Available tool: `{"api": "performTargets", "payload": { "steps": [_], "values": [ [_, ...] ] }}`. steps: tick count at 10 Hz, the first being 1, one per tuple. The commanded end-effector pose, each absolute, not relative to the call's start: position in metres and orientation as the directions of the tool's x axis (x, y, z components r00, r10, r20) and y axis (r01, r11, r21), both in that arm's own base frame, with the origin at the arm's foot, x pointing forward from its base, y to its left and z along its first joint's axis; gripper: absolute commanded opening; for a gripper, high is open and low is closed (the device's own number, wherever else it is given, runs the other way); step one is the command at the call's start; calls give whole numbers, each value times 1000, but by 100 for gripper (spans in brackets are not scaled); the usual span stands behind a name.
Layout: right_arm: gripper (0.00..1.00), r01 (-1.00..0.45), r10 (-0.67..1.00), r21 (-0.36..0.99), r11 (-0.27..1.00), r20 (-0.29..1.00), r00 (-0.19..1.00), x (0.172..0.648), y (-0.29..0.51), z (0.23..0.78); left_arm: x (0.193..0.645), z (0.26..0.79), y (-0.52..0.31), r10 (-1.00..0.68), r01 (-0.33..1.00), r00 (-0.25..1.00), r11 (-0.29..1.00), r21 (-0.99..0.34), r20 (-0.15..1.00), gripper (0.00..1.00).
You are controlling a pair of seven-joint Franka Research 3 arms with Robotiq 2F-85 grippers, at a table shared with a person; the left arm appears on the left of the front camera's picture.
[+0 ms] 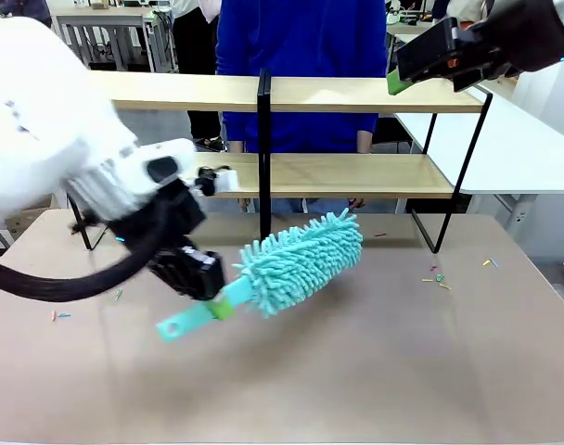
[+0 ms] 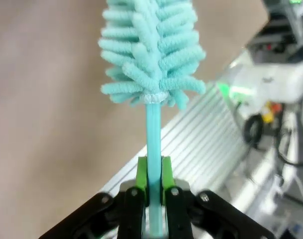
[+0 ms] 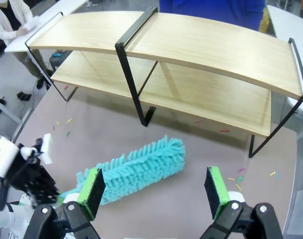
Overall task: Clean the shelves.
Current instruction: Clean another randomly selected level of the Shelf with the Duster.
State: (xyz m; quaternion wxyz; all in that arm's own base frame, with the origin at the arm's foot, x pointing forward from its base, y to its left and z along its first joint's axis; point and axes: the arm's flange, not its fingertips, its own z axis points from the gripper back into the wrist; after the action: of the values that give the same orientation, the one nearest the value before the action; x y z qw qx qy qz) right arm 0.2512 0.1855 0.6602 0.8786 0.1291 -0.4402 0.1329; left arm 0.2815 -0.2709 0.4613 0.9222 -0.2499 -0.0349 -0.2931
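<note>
The shelves [image 1: 356,93] are two long light-wood boards in a thin black frame with a central post, standing across the far half of the table; they also show from above [image 3: 216,50]. My left gripper [image 1: 217,297] is shut on the handle of a teal fluffy duster [image 1: 301,260], held tilted above the table in front of the post. In the left wrist view the green pads [image 2: 141,174] clamp the duster's thin handle [image 2: 152,134]. My right gripper [image 1: 395,82] hovers high beside the upper board at the right, and its jaws stand wide open [image 3: 154,191] above the duster [image 3: 136,167].
A person in a blue top [image 1: 301,56] stands behind the shelves. Small coloured scraps [image 1: 437,278] lie on the brown tabletop at right, more at left [image 1: 61,315], and a few pink ones beside the lower board [image 3: 224,130]. A white table [image 1: 523,139] adjoins at right.
</note>
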Motion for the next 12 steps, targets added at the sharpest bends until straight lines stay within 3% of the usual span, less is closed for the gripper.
{"api": "performTargets", "payload": {
  "steps": [1,4,5,6,8,9,12],
  "values": [
    [100,-345,116,112,932,808,577,252,185,661,299,444,-300,-402,447,894,770,-455,199,13],
    [100,-345,116,112,932,808,577,252,185,661,316,420,-326,-234,329,939,825,-460,252,13],
    [100,-345,116,112,932,808,577,252,185,661,321,414,-333,-364,290,930,815,-502,-53,13],
    [100,-345,116,112,932,808,577,252,185,661,313,420,-313,-298,365,930,819,-443,217,13],
    [100,-345,116,112,932,808,577,252,185,661,313,420,-313,-298,365,930,819,-443,217,13],
    [100,-345,116,112,932,808,577,252,185,661,319,411,-322,-300,333,943,824,-459,145,13],
    [100,-345,116,112,932,808,577,252,185,661,340,396,-347,-225,268,963,855,-444,147,13]
  ]
}}
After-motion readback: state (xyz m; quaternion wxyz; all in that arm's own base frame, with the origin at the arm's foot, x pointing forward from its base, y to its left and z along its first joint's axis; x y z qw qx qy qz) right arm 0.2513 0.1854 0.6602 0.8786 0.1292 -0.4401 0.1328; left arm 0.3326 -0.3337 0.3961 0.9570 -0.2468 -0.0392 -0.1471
